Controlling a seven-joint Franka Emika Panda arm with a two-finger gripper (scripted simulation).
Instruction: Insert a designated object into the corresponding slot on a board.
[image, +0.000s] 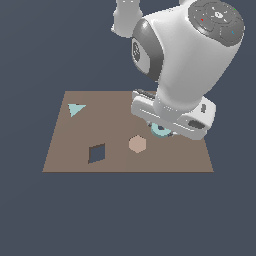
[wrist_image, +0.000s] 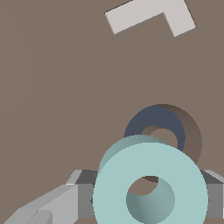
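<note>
- Exterior view: ring (image: 161, 131) peeks from under the gripper (image: 162, 129) above the flat brown board (image: 125, 162), at about 2 o'clock from the tan hexagon (image: 137, 144); not yet seated.
- Wrist view: gripper (wrist_image: 148, 192) clamped on the smooth teal ring (wrist_image: 151, 183); navy ring-shaped slot (wrist_image: 153, 122) lies just beyond, partly hidden by the ring. Alignment and lowering remain, I'd say.

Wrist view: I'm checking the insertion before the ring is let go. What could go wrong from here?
1. The ring looks offset from the slot, not centred over it; released now, it may catch on the rim and rest tilted on the board.
2. The brown centre of the slot must pass through the ring's hole; a small misalignment could jam it.
3. In the exterior view the arm hides the slot, so alignment rests on the wrist view alone.
</note>
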